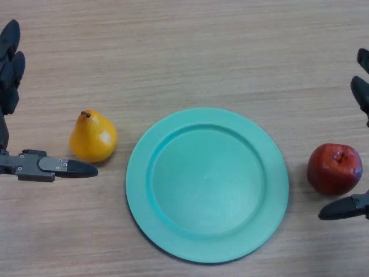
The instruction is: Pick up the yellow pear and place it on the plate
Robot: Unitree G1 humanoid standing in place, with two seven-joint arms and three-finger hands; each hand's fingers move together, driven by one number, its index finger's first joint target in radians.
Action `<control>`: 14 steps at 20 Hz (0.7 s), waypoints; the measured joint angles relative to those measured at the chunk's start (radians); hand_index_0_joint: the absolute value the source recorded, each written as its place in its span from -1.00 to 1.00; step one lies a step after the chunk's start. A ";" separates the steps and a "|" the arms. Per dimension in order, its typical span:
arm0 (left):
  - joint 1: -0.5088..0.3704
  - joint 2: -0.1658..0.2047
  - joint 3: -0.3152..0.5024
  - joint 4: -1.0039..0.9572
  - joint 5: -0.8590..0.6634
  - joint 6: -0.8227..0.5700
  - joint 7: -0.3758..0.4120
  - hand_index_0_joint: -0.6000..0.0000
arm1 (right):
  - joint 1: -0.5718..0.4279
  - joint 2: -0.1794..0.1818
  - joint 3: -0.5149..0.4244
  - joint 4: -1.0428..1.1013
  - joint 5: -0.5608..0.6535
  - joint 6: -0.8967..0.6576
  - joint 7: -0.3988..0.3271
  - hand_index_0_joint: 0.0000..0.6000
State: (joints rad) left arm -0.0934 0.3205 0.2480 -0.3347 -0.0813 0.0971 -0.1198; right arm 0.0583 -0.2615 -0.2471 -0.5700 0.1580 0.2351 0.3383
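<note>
A yellow pear (93, 137) with a dark stem stands upright on the wooden table, just left of a teal plate (173, 225) that lies in the middle with nothing on it. My left hand (49, 166) is open at the left edge: its thumb lies just below the pear and its fingers (10, 63) point up well to the pear's left, not touching it. My right hand (346, 208) is open at the right edge, its thumb below a red apple and its fingers (362, 86) above it.
A red apple (334, 168) stands on the table to the right of the plate, between my right hand's thumb and fingers. The wooden table top (184, 52) stretches behind the plate.
</note>
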 measured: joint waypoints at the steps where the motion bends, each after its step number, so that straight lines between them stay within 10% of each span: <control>1: 0.000 0.000 0.000 0.009 0.006 -0.004 0.001 1.00 | 0.002 0.002 0.000 0.000 0.000 0.000 0.000 -1.00; 14: -0.038 0.008 -0.009 0.217 -0.030 -0.077 -0.005 1.00 | 0.018 0.009 -0.001 -0.001 0.000 0.000 0.000 -1.00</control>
State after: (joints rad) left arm -0.1315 0.3288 0.2391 -0.1174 -0.1115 0.0197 -0.1245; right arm 0.0766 -0.2525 -0.2484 -0.5706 0.1578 0.2349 0.3383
